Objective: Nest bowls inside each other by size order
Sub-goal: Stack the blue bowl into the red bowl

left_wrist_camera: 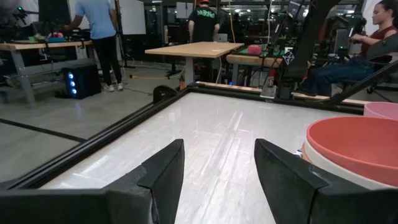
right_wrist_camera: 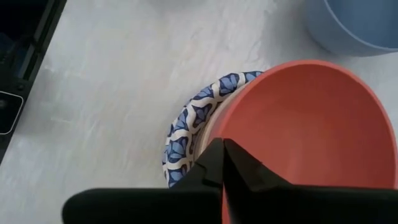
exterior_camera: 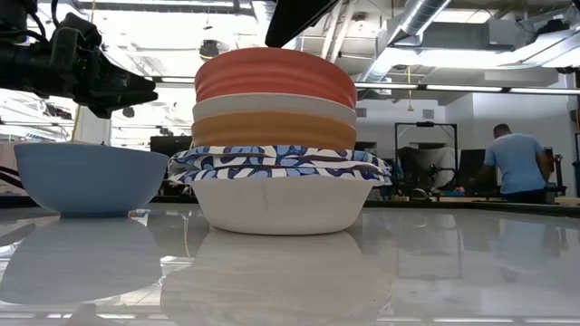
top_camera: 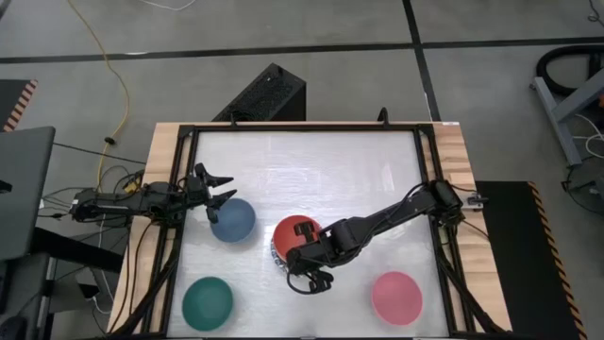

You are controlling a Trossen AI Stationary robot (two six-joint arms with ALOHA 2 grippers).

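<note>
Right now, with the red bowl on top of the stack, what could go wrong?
1. The stack is tall and loosely seated: the red bowl rides high on the cream bowl rather than sunk in. A nudge from the right pincer at its rim could tip it.
2. The slate-blue bowl sits close to the stack, with the open left pincer over it; lifting it could clip the stack.

Red bowl [exterior_camera: 275, 72] tops mid-table stack; slate-blue bowl [top_camera: 232, 218], green bowl [top_camera: 208, 301], pink bowl [top_camera: 396, 297] stand apart.
</note>
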